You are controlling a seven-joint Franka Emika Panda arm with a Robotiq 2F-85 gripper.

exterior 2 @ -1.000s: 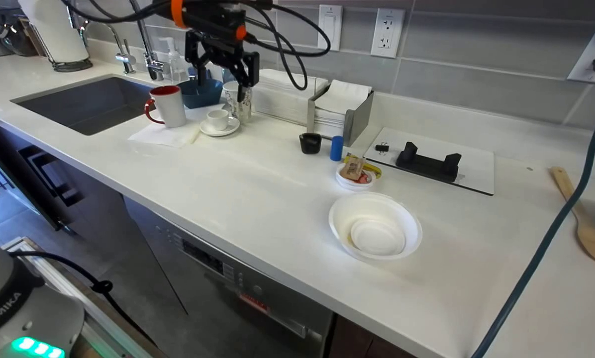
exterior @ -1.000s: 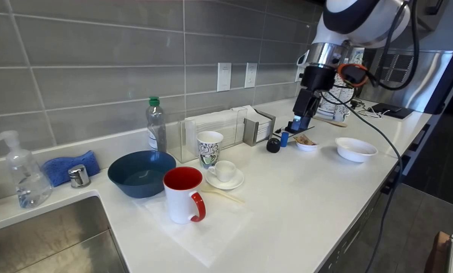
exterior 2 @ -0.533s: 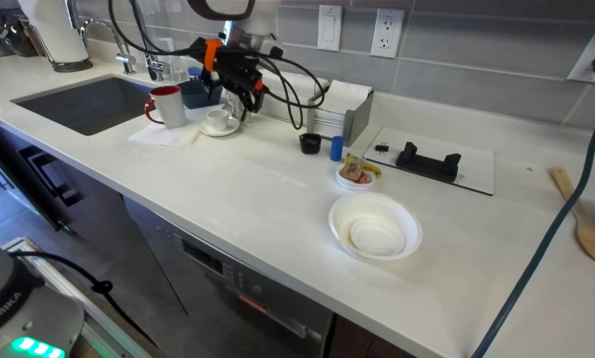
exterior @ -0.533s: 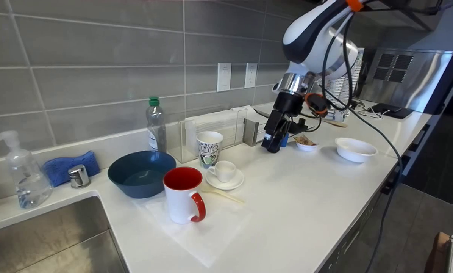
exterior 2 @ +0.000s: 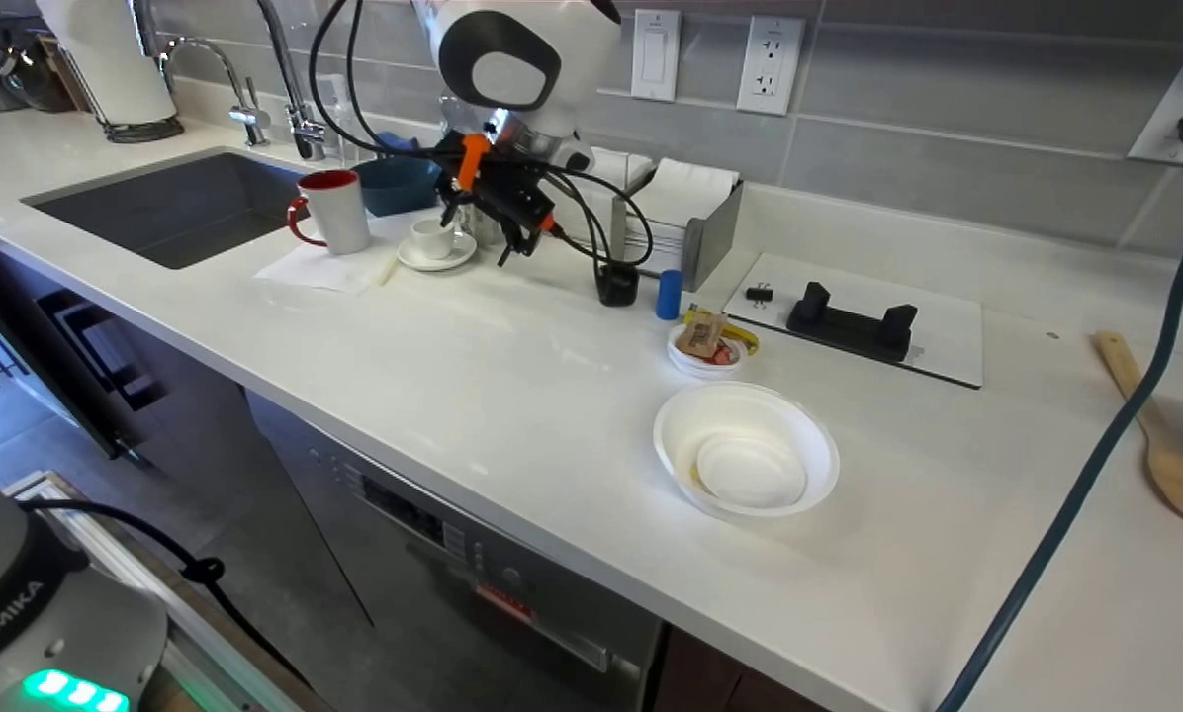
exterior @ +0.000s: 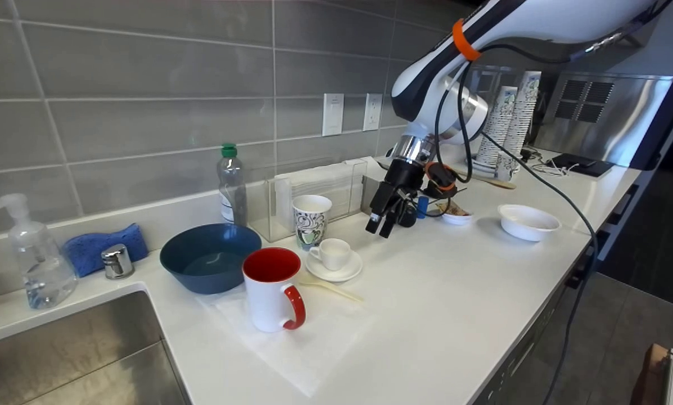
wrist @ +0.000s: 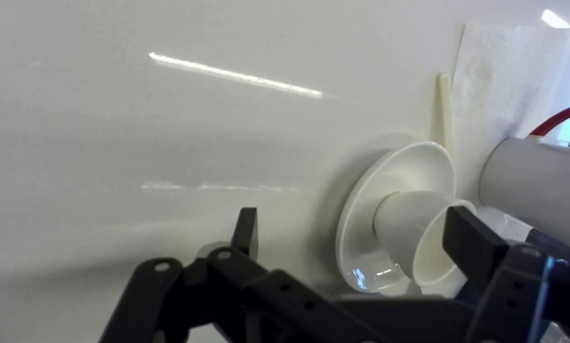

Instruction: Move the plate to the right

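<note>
The plate is a small round white saucer on the counter, with a small white cup standing on it. In an exterior view the plate lies beside the paper cup. In the wrist view the plate and cup lie right of middle. My gripper is open and empty. One finger shows over bare counter left of the plate, the other in front of the cup's mouth. My gripper hangs above the counter, apart from the plate. It also hangs near the plate in an exterior view.
A red-and-white mug, blue bowl and patterned paper cup stand close to the plate. A pale utensil lies before it. A napkin holder, black object, blue cylinder and white bowl stand farther off.
My gripper has come down and closer to the plate, moving left in an exterior view while tilting over. It stays empty. The plate and cup have not moved.
</note>
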